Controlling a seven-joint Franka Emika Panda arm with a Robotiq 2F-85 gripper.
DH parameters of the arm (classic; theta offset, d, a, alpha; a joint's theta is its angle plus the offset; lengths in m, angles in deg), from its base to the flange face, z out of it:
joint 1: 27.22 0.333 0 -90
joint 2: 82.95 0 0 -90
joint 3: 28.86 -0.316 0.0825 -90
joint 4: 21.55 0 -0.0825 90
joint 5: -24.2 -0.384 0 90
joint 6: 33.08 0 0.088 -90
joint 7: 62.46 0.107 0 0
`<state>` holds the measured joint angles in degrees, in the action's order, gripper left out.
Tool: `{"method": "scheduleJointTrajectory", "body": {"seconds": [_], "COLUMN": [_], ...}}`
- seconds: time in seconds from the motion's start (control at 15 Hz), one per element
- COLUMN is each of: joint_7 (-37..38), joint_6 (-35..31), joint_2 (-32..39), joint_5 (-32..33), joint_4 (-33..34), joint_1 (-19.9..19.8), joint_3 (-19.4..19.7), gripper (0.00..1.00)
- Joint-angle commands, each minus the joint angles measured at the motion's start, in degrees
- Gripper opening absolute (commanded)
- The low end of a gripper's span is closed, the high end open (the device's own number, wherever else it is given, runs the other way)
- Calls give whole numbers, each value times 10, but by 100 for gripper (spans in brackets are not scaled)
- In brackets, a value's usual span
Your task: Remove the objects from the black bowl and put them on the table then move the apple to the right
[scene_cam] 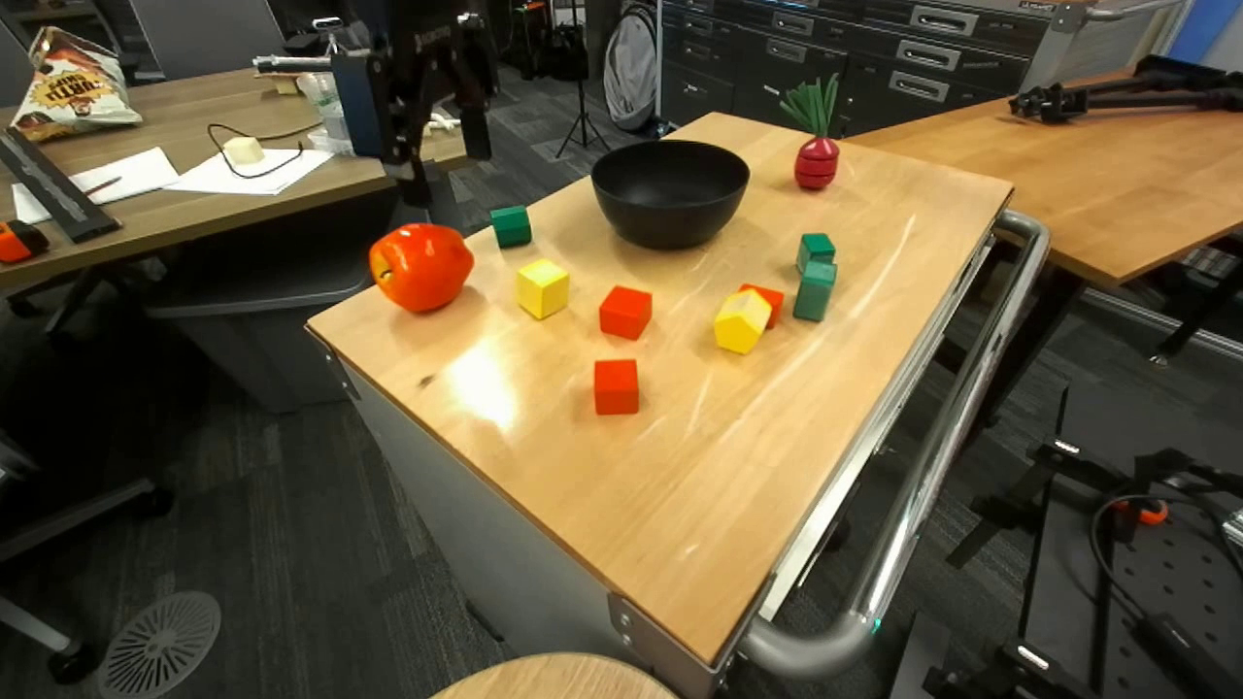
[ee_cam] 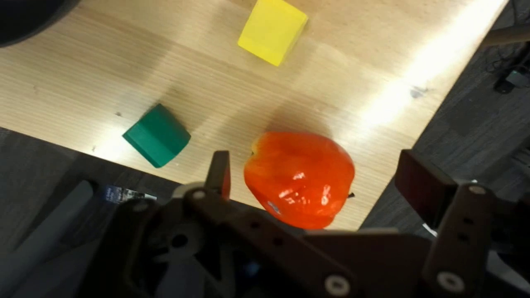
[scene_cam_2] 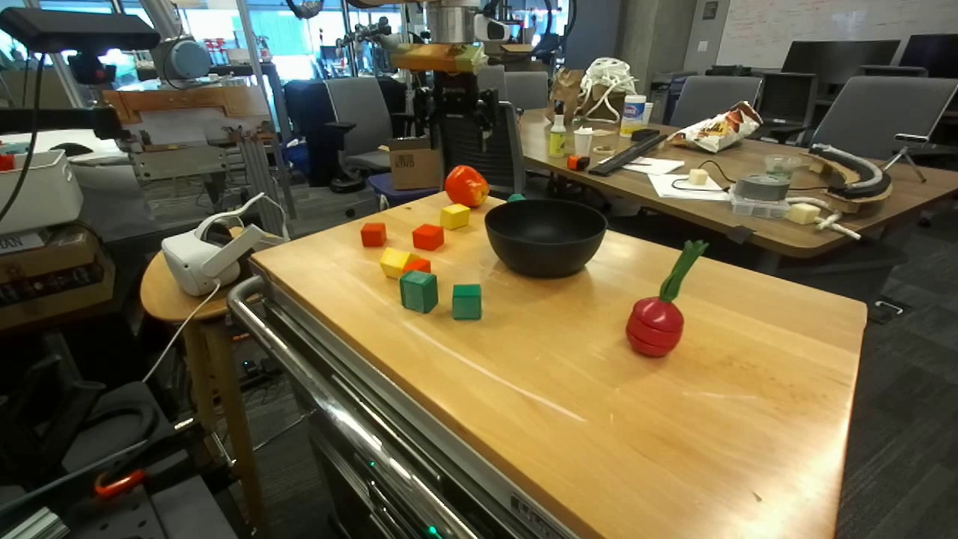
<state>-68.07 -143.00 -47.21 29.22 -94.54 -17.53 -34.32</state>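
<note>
We find the claw point(ee_cam: 319, 180) spread wide, pinching nothing. In both exterior views it hangs above the apple point(scene_cam: 420, 267); in the wrist view the apple shows between the jaws. Apple rests on the tabletop point(scene_cam: 719, 485), near a corner, a green block point(scene_cam: 511, 226) and a yellow block point(scene_cam: 541, 288) near it, neither touching. Farther off: another yellow block point(scene_cam: 740, 324), two green blocks point(scene_cam: 814, 291), three red blocks point(scene_cam: 625, 313), all outside the black bowl point(scene_cam: 670, 214); dark red fruit with a green top point(scene_cam_2: 655, 326) upright, well apart from them. Bowl's bottom hidden from us, but we judge the unloading finished and the apple's turn in hand, grasp not yet made. Next, as we read it: straight descent with the jaws straddling the apple, clear of the green block, then a firm close, a lift and a carry to the right. Whose right, we cannot tell. Edge lies close by; a glancing push, we think, could roll the apple off.
</note>
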Motion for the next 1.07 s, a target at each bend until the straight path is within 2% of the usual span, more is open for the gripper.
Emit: {"method": "scheduleJointTrajectory", "body": {"seconds": [0.0,0.27,1.0], "joint_7": [6,13,34], "joint_6": [21,48,-2], "joint_2": [17,41,108], "joint_5": [23,50,27], "joint_4": [22,59,122], "joint_1": [11,30,36], "joint_3": [5,13,5], "gripper": [100,100,100]}}
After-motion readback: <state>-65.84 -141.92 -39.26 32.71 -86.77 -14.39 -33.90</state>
